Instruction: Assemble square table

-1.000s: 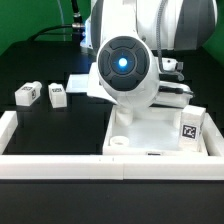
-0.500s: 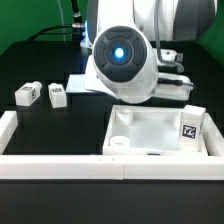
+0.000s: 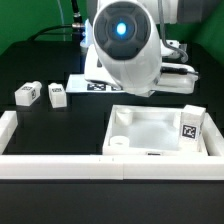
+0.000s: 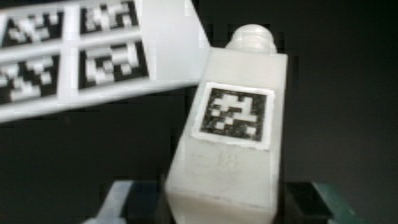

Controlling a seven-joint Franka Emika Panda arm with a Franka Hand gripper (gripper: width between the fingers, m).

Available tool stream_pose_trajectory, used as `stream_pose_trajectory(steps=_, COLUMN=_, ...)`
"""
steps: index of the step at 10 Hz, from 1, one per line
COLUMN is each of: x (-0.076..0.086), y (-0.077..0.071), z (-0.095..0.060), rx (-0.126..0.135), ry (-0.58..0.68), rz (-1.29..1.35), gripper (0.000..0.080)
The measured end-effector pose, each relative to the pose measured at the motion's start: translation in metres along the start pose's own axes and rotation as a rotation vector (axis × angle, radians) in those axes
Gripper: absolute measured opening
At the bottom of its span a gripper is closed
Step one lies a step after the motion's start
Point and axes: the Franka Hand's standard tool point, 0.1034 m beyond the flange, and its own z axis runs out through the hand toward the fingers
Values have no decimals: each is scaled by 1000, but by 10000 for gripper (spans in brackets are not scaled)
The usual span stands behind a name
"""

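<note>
- A tagged leg (image 4: 231, 125) is clenched in the gripper (image 4: 222, 205), near the marker board (image 4: 89, 50).
- The table top (image 3: 160, 130) lies rim-up; two loose legs (image 3: 27, 95) (image 3: 57, 96) lie well apart from it.
- Carrying the leg is judged the step in hand; next, its tip must be aligned with a corner hole.

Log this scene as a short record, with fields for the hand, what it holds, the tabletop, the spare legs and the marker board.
hand: shut on the held leg
held leg: white, tagged, tip pointing away from the hand
tabletop: rim up, on the exterior view's right
loose legs: two, lying on the exterior view's left, apart from the tabletop
marker board: flat, behind the tabletop
</note>
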Motion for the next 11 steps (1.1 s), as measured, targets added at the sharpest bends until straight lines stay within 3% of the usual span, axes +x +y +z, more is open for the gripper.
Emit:
stream_pose_trajectory(steps=2, x=-2, y=-3, z=-7, rx=12, ry=123, rz=-4, gripper=291)
stream_pose_trajectory(steps=4, x=-24, y=-8, z=-49, rx=23, ry=209, rz=-26, gripper=291)
stream_pose_trajectory(steps=5, x=-27, y=-12, z=-62, rx=29, ry=252, rz=-33, gripper=291)
stream_pose_trajectory(steps=10, x=-19, y=-26, z=-76, rx=62, ry=586, rz=-50, gripper=291)
stream_pose_trajectory(steps=11, x=-20, y=-28, z=-93, rx=62, ry=656, rz=-66, gripper=291)
